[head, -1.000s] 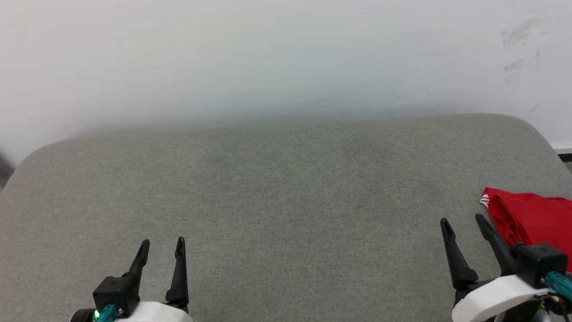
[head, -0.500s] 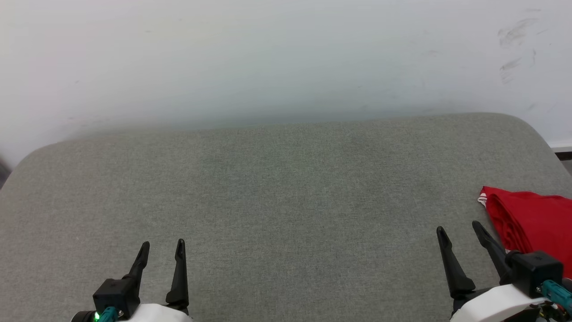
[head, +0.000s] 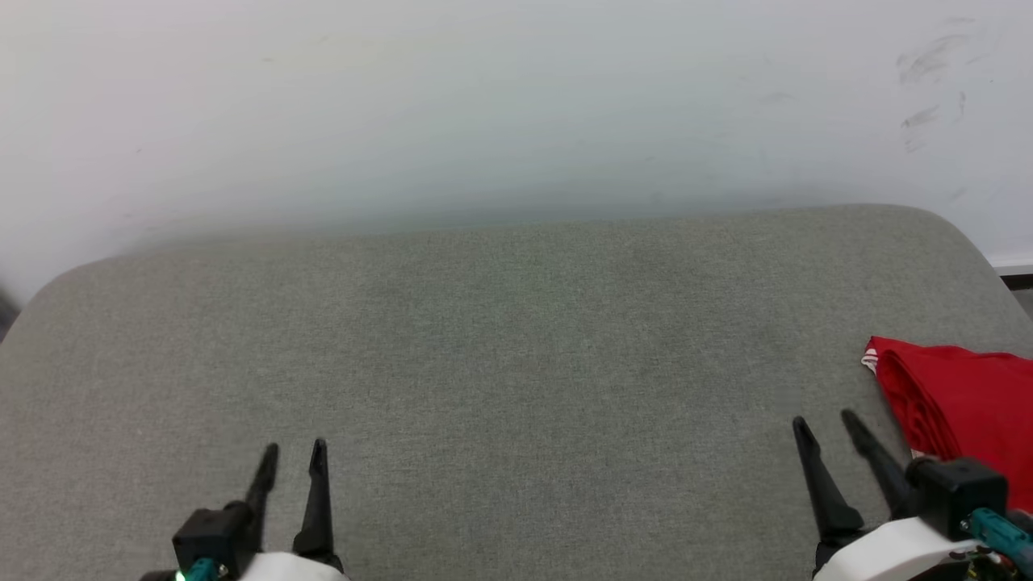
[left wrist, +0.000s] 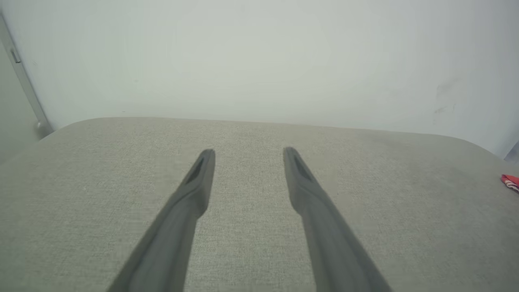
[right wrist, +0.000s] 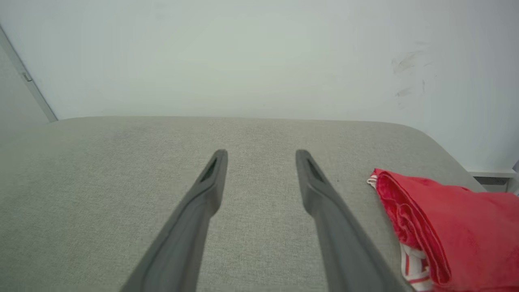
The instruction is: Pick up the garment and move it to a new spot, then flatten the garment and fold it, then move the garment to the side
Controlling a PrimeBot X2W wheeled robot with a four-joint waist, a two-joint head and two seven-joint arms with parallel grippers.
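The garment (head: pixel 960 399) lies folded into a thick red bundle at the right edge of the surface (head: pixel 516 363), about midway between the near and far edges, its rolled fold facing the middle of the surface. A small piece of white-and-red striped trim peeks out at the bundle's far left corner, and in the right wrist view the garment (right wrist: pixel 458 227) also shows white fabric with red stripes tucked under the fold on the near side. In the left wrist view only a red tip of the garment (left wrist: pixel 510 181) appears, at the far right. The right pincer (head: pixel 823 421) hovers just beside the bundle, toward the near right corner, its two dark fingers parted by a moderate gap and holding nothing; its own wrist view shows the right pincer (right wrist: pixel 261 152) with bare grey cloth between the fingers. The left pincer (head: pixel 294 446) sits well apart from the garment, near the near left corner, fingers a similar gap apart and empty, as its own view confirms (left wrist: pixel 248 151). Behind the far edge stands a pale wall (head: pixel 484 105) with faint scuff marks (head: pixel 928 56) toward its right.
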